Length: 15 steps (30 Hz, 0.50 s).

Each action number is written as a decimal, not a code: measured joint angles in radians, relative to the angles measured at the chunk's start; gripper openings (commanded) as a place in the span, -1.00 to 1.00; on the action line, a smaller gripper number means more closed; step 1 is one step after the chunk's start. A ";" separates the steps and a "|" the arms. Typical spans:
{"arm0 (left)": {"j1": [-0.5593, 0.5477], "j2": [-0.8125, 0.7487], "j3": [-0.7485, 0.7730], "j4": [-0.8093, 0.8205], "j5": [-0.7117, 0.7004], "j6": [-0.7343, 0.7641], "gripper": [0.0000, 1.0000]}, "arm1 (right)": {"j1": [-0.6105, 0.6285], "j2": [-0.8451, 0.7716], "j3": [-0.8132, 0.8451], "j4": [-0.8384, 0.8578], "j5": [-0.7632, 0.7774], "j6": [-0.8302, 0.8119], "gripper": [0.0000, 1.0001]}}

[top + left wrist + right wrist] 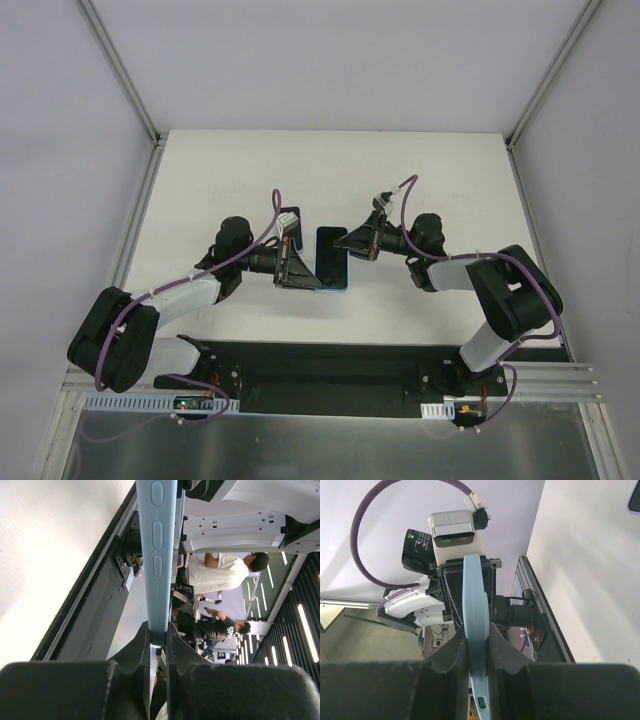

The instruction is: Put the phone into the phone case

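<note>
The phone case is a light blue-rimmed slab with a dark face, held above the white table between both arms. My left gripper is shut on its near left edge. My right gripper is shut on its far right edge. The left wrist view shows the case's blue side edge with button bumps, pinched between my left gripper's fingers. The right wrist view shows the blue edge clamped in my right gripper. A separate dark, phone-like slab lies on the table behind my left gripper; I cannot tell whether the case's dark face is a phone's screen.
The white table lies under the case. A black base plate runs along the near edge between the arm bases. Grey walls and metal frame posts enclose the table at the back and sides.
</note>
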 measured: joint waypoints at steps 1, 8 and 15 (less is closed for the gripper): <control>0.000 -0.001 0.005 -0.021 -0.005 0.012 -1.00 | 0.000 0.000 0.000 -0.004 0.000 -0.005 -0.82; 0.000 -0.003 0.029 -0.092 -0.020 0.080 0.00 | 0.000 0.000 -0.001 -0.010 -0.002 -0.009 -0.88; 0.000 -0.003 0.057 -0.120 -0.048 0.111 -0.03 | 0.031 -0.029 -0.012 -0.010 -0.023 -0.005 -0.87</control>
